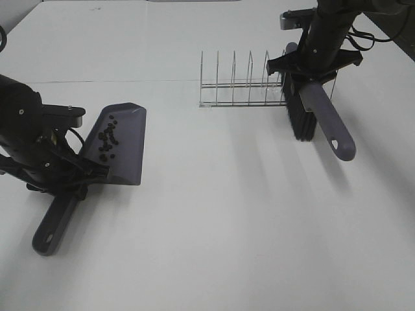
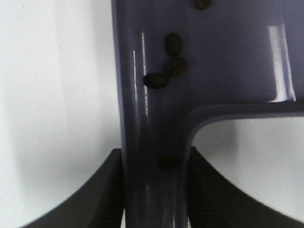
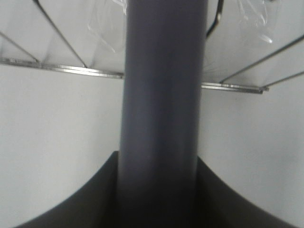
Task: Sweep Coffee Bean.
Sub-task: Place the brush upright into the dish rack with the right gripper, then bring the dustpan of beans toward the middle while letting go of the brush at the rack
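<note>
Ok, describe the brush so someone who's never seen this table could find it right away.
On the white table, look at the far right, by the right end of the wire rack. There the right gripper clamps the brush: a long grey handle over a black-bristled head. Unlike the wide, flat grey dustpan on the left, it is narrow and bristled.

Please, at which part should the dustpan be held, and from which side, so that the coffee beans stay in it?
Probably the handle, close to the dustpan body, coming from its rear end. It is a narrow straight bar projecting behind, away from the open lip and most coffee beans. The left hand is shut on it there.
</note>
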Robot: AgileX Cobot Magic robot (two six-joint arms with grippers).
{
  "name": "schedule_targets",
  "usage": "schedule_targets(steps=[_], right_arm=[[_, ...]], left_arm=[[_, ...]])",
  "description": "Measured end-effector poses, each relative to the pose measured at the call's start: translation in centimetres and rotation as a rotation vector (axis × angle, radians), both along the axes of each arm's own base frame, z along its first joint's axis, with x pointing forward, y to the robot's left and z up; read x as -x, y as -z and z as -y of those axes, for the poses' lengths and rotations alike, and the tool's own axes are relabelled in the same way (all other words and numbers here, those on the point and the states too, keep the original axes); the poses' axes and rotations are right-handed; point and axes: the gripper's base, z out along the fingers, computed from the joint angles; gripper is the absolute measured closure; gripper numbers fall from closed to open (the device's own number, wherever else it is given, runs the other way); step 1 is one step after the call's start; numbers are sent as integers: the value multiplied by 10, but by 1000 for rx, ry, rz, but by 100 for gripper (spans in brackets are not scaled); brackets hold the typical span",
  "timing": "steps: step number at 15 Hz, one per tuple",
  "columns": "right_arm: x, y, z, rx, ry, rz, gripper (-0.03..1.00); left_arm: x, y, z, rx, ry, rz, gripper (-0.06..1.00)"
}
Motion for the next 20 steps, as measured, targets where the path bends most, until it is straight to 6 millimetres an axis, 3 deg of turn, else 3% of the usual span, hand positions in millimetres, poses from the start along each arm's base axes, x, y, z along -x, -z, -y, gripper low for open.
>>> schedule_targets(steps=[3,10,11,13,15,20], right_arm=[[-16,0,7,-1,25,13,67],[-18,9,8,-53,42,-42,67],[-17,9,8,-54,44,-49,62],[-16,7,9,-53,51,-63,36],[-13,-9,9,-54,51,-51,25],[7,-62,13,-44,57,-78,22]], left_arm=[[0,0,0,0,0,0,59],[0,0,0,0,0,1,59],[0,0,0,0,0,1,59],[0,0,0,0,0,0,59],[0,0,0,0,0,0,59],[0,0,0,0,0,0,59]])
